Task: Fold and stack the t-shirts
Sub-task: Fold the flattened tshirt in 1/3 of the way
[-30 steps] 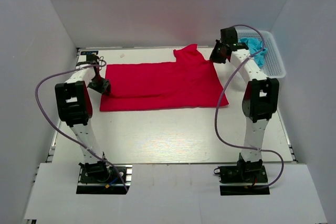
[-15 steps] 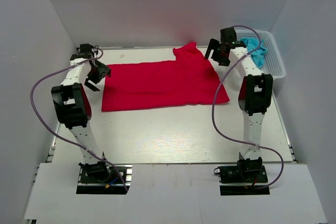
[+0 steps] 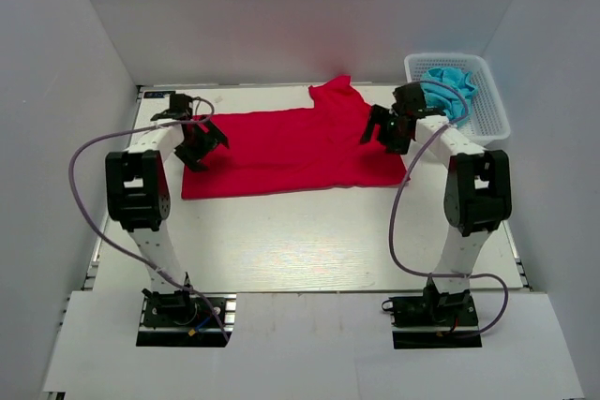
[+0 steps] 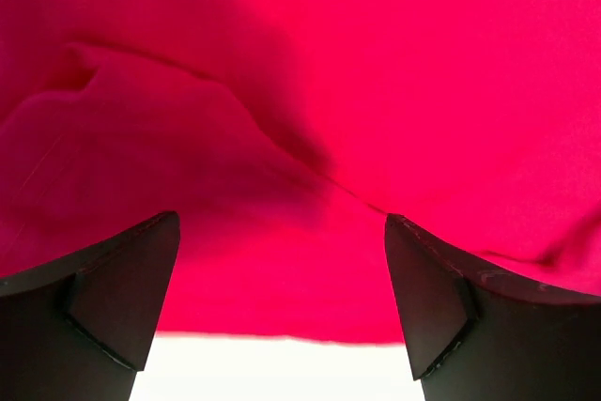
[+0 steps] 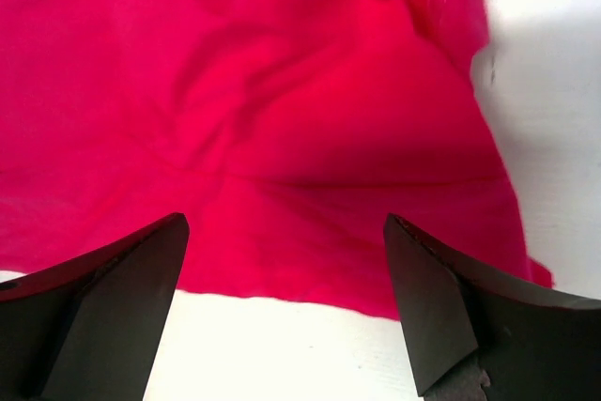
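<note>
The red t-shirt point(image 3: 291, 147) lies flat on the table, folded to a wide band, with a sleeve poking out at the back point(image 3: 336, 91). My left gripper point(image 3: 201, 149) hovers open over its left end; in the left wrist view red cloth point(image 4: 310, 119) fills the frame and nothing sits between the fingers point(image 4: 122, 288). Over the shirt's right end hangs my right gripper point(image 3: 380, 132), open as well, the shirt's near hem point(image 5: 282, 269) under its empty jaws. The turquoise t-shirt point(image 3: 450, 81) sits bunched in the basket.
A white mesh basket point(image 3: 497, 111) stands at the back right corner, just right of my right arm. White walls close in the table on three sides. Bare tabletop point(image 3: 300, 241) stretches between the shirt and the arm bases.
Both grippers have opened and let go of the red shirt's ends. The left one moved inward over the cloth, the right one down and toward the front. The shirt's right end has settled flat.
</note>
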Tool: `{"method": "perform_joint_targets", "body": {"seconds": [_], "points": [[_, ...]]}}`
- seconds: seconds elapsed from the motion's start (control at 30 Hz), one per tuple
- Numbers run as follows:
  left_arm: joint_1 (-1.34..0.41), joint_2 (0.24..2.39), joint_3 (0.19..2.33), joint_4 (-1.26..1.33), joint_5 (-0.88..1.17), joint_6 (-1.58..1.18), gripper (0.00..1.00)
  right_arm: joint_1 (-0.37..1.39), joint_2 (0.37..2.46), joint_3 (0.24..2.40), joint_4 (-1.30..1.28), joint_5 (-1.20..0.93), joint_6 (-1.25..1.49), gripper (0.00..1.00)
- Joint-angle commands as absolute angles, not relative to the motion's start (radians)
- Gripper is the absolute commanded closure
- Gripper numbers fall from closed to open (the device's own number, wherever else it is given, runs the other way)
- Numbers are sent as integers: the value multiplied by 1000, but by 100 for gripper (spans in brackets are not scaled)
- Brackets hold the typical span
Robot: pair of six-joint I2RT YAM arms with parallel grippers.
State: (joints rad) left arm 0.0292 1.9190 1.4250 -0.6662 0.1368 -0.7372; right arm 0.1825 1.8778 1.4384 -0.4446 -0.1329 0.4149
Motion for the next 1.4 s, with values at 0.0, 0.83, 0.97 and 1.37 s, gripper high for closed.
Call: {"method": "perform_joint_targets", "body": {"seconds": [0.0,0.83,0.97,1.37], "points": [[18,1966,1424,-637,138,-712,0,178,1911,1401,-391,-160,423,10],[8,1359,1008,-805,-10,-654,0,222,1055,820,-646,-98,542,10],[31,1439,1185,-836,-89,-635,0,247,1161,978,-586,-101,477,10],[89,1999,1641,-939,-250,-701,0,265,1955,1799,-563,54,328,10]]}}
